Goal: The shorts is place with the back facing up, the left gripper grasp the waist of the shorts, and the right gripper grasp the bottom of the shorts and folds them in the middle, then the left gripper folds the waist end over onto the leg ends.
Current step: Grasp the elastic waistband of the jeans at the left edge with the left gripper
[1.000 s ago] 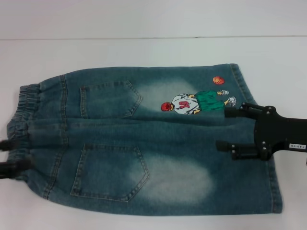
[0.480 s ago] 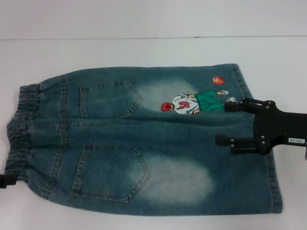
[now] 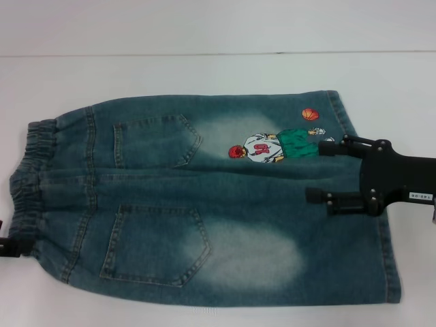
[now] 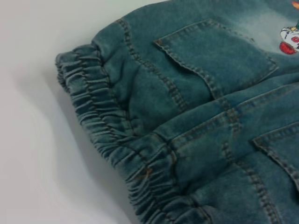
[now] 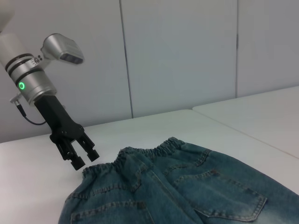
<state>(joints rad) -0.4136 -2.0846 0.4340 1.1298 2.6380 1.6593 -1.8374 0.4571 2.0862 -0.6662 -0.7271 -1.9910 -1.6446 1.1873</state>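
Blue denim shorts [image 3: 204, 197] lie flat, back up with both pockets showing. The elastic waist [image 3: 30, 180] is at the left and the leg ends [image 3: 385, 259] at the right. My right gripper [image 3: 315, 170] hovers open over the leg end, beside a cartoon basketball-player print [image 3: 272, 144]. It holds nothing. In the right wrist view my left gripper [image 5: 85, 159] hangs open just off the waistband [image 5: 149, 151], gripping nothing. The head view shows only one of its fingers [image 3: 12, 246], at the near left corner of the waist. The left wrist view shows the gathered waistband [image 4: 107, 126] close up.
The shorts rest on a white table [image 3: 204, 75], with bare surface beyond them and to the left. A seam [image 3: 218, 53] runs across the far side. White wall panels [image 5: 177, 51] stand behind the table.
My left gripper has drawn back off the waist toward the near left, so only one finger still shows. My right gripper has shifted slightly farther away over the leg end.
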